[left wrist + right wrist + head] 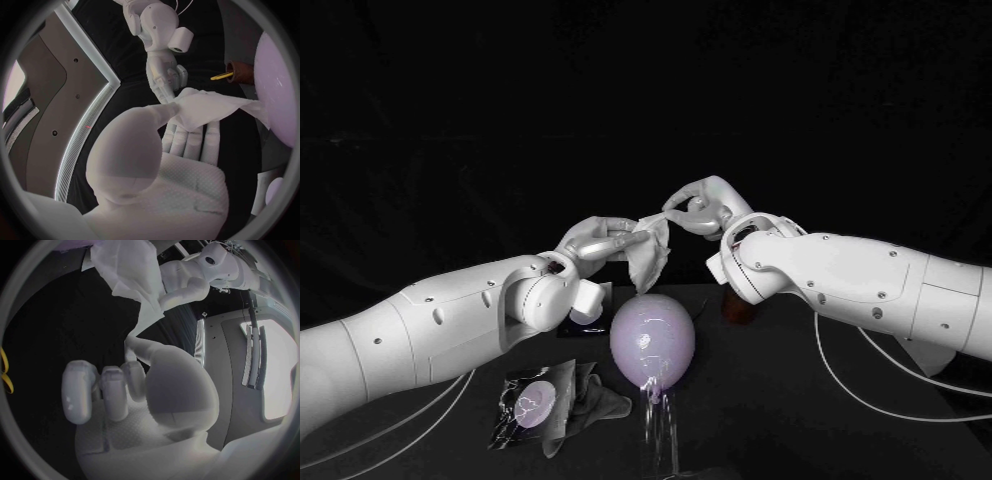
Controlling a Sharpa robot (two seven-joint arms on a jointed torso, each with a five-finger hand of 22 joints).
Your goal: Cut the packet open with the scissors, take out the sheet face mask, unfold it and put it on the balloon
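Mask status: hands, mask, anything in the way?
Left hand, right hand pinch sheet mask near balloon top. Packet on table, apart. Nothing between mask and balloon.

No text, label, brand, number or sign can be read. A pale round print is seen on the face of the packet, which lies at the near left, but no letters can be made out on it.

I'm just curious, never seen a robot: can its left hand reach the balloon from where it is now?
Probably yes: the balloon sits close below the left hand, nothing between them but the hanging mask, which it holds together with the right hand.
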